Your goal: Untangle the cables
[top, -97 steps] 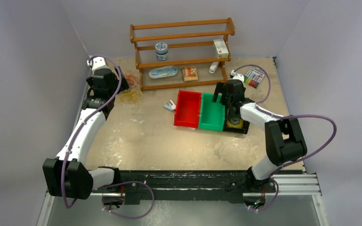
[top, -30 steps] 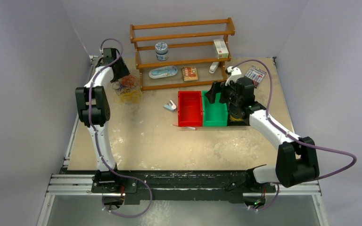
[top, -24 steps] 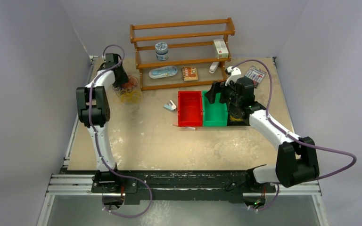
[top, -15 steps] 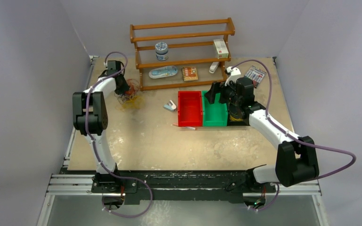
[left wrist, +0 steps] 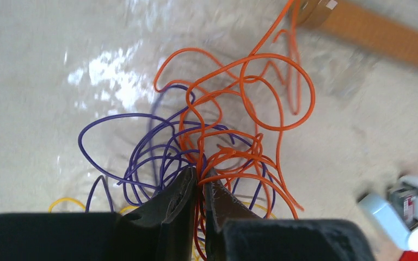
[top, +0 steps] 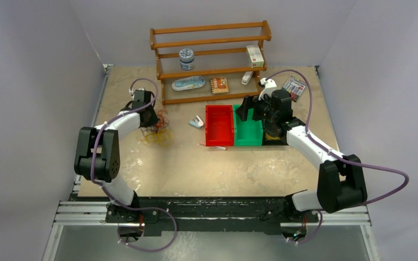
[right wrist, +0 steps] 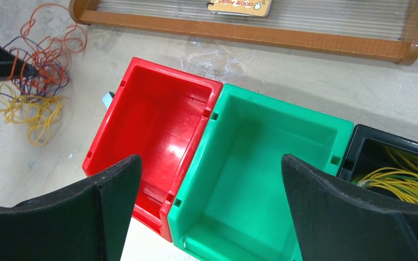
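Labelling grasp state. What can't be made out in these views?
- Left wrist: how many strands of the cables the left gripper pinches; its fingers hide the contact.
- Left wrist: yellow loops, mostly behind the gripper body.
- Top: cables too small to trace.
- Right wrist: black bin's contents, partly behind the right gripper, cut by the edge.

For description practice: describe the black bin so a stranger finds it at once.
In front of the wooden shelf stand three bins in a row. The black bin is the right-hand one, next to the green bin. It alone holds yellow wires.
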Tool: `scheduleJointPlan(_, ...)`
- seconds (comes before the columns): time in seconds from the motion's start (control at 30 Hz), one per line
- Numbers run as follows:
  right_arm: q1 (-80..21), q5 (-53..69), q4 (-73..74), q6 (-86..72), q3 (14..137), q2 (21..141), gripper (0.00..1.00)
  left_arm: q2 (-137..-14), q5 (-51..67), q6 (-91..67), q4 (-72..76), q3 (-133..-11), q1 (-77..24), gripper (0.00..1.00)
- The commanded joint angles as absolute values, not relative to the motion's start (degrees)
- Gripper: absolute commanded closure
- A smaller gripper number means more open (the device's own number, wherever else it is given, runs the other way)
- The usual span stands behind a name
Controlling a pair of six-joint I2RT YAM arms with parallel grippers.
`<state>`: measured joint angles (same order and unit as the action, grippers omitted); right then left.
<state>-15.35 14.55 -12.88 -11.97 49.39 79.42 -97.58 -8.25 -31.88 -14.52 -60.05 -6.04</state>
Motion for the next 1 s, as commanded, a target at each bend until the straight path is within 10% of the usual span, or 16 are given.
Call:
scheduleJointPlan(0.0,-15.34,15.9,-13.56,-11.79,51.92,79.26,0.01,-93.28,-9.55,-34.37,-10.94,-54.81,-6.19,0.91)
scheduleJointPlan(0.7,-15.82,15.14,-11.78,-11.79,53.93,80.17,0.01,-76.12,-10.11,-43.05,-11.82,-38.66,-22.99,0.93)
scheduleJointPlan(0.97,-16.08,14.85,-11.47,-12.16,54.93,80.33,0.01,-69.46,-18.48,-42.74,-19.4,-42.17,-25.31,0.59)
